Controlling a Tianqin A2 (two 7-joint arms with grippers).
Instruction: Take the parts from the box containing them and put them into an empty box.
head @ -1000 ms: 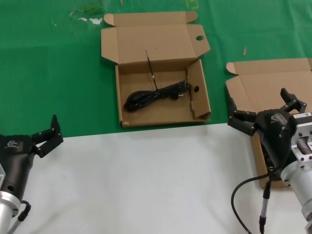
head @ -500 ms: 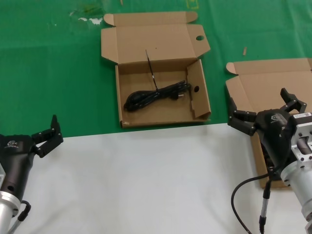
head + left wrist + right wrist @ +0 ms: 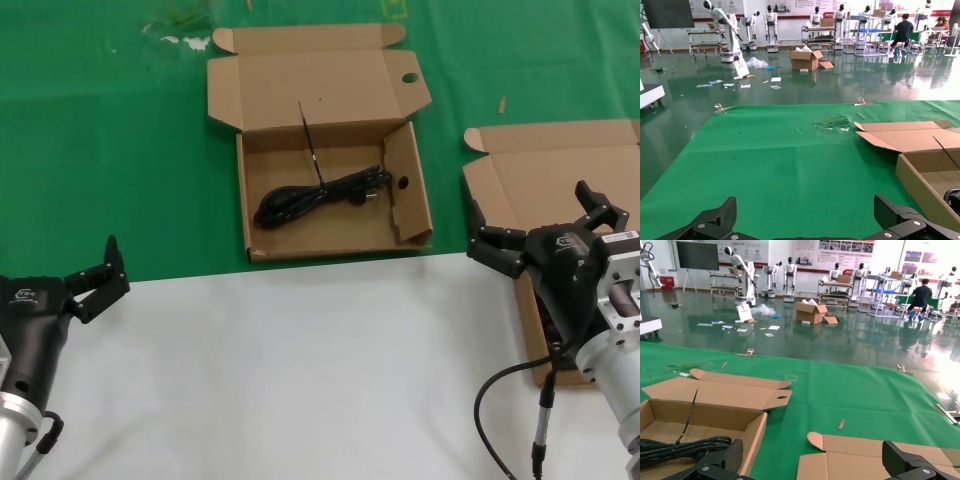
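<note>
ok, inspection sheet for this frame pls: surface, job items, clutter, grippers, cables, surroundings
Surface: green mat at the far side, white tabletop at the near side.
Job's things: holed box open, one coiled power cord lying inside with a thin black tie sticking up; second box open at the robot's right, its contents mostly hidden behind the right arm.
Clutter: white scuffs and small scraps on the mat near the far edge.
Grippers: left gripper open, empty, parked near left; right gripper open, empty, over the second box.
Cables: robot's own black cable looping below the right wrist.
Surroundings: hall with glossy floor, other robots, shelving, cartons, seated people.
</note>
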